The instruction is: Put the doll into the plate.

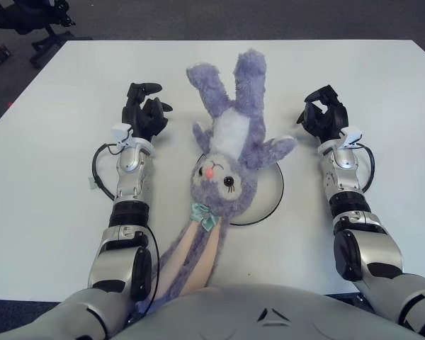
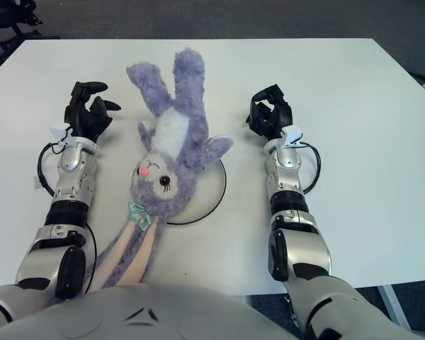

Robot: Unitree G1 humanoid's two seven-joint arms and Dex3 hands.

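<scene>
Big white rectangular table (image 1: 49, 177) fills most of the view w/ dark carpet beyond its far edge; black office chair (image 1: 35, 18) at far left corner off the table.

Fluffy purple plush rabbit doll (image 1: 227, 152) lies face-up down the table's middle, legs pointing away from robot, long ears w/ pink-peach lining trailing toward robot's body; white belly patch, pink nose, small teal bow at base of ears; head & one arm overlap the plate, legs & ears lie on bare table beyond the rim, so doll is only partly on it.

Round white plate w/ dark rim (image 1: 268, 198) sits at table centre, mostly covered by doll's head; right part of rim shows clear.

Silver-and-black left arm runs up left side; left hand (image 1: 144, 113), black, three fingers, shows just left of doll's near leg, apart from it; fingers loosely curled, holding nothing, no contact w/ doll. Loop of black cable at its forearm.

Right arm mirrors it on right side; right hand (image 1: 323, 115) shows right of doll's arm, near but apart; fingers curled inward into a loose fist, nothing inside. Cable loop beside that forearm too.

Grey rounded torso of robot at bottom edge, ear tips tucked just under/against it.
</scene>
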